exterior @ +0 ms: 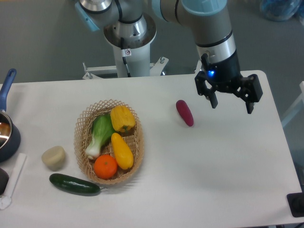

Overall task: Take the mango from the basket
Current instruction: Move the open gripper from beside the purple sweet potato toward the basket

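Observation:
The mango [122, 150] is a smooth elongated yellow-orange fruit lying in the oval wicker basket [81, 127] at the table's left centre. It lies between a round orange [105, 166] below it and a lumpy yellow bell pepper [122, 118] above it, with a green bok choy [99, 134] to its left. My gripper [232, 106] hangs open and empty above the table's right side, far to the right of the basket.
A purple-red eggplant [185, 112] lies on the table between the basket and the gripper. A cucumber [74, 184] lies below the basket and a beige potato [53, 157] to its left. A blue-handled pot [7, 133] stands at the left edge.

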Robot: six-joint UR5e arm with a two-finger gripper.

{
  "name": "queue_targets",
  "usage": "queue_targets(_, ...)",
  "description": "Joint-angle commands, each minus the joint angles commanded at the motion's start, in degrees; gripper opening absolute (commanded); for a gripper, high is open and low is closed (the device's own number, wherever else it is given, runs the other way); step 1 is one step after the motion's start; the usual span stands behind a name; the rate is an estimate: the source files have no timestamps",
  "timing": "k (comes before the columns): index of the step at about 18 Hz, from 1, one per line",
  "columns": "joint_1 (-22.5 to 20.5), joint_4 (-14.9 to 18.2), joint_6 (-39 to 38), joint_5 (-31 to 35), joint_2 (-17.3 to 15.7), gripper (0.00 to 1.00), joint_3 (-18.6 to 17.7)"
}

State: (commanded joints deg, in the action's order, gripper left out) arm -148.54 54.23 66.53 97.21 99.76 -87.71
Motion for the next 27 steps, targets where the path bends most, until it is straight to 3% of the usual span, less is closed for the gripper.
queue_targets(5, 0.3, 0.3, 0.0, -0.1, -0.2, 1.0, -0.6)
queue_targets(12, 1.6, -1.2, -3.6, -0.9, -1.3, 1.0, -7.2)
queue_targets(19, 6.4, -1.7, -16.0, -1.5, -0.4, 1.0, -9.2)
queue_targets(25, 7.7, -1.9, -31.4, -9.4, 1.3, 1.0, -8.8)
queue_targets(27, 7.8, -1.9, -35.7, -9.4, 1.6, 1.0, -8.6)
